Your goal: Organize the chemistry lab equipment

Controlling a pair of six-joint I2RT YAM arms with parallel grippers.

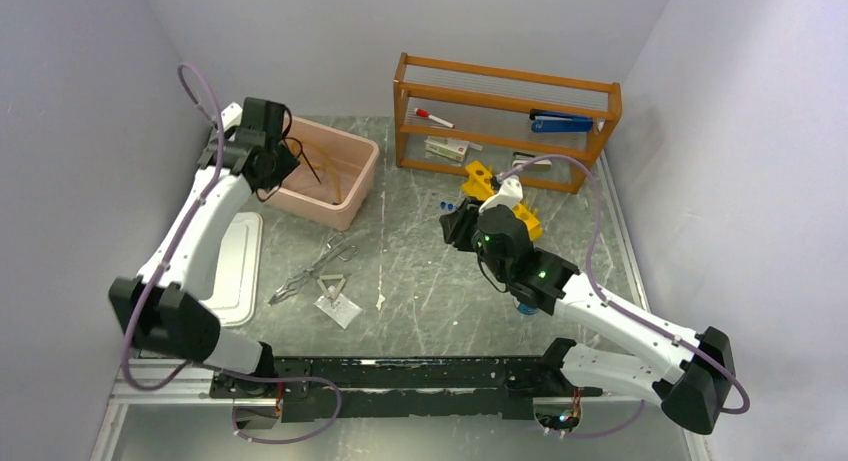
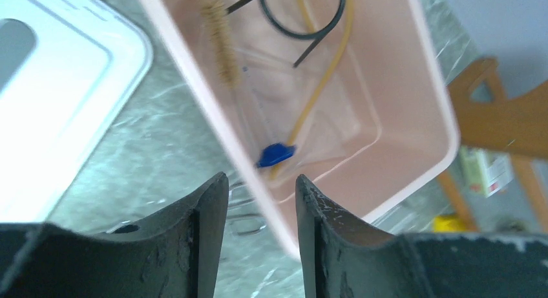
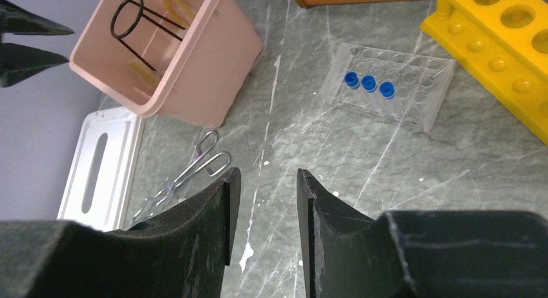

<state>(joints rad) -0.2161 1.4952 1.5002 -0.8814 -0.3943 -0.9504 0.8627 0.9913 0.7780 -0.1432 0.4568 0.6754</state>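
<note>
The pink bin [image 1: 352,174] holds the black wire ring stand [image 2: 304,17], tan rubber tubing [image 2: 321,88], a bristle brush [image 2: 223,47] and a blue-capped tube [image 2: 276,154]. My left gripper [image 2: 262,188] hangs open above the bin's near rim with nothing between its fingers. Silvery metal tongs [image 1: 318,265] lie on the table in front of the bin. Three blue-capped tubes [image 3: 368,83] stand in a clear rack [image 3: 413,94]. My right gripper [image 3: 265,181] is open and empty over bare table, between the tongs [image 3: 187,176] and that rack.
A white lid [image 1: 236,268] lies left of the tongs. A wire triangle on a white card [image 1: 333,291] sits just below them. A yellow tube rack [image 3: 497,52] is at the right, and a wooden shelf [image 1: 505,111] with a marker and stapler stands at the back.
</note>
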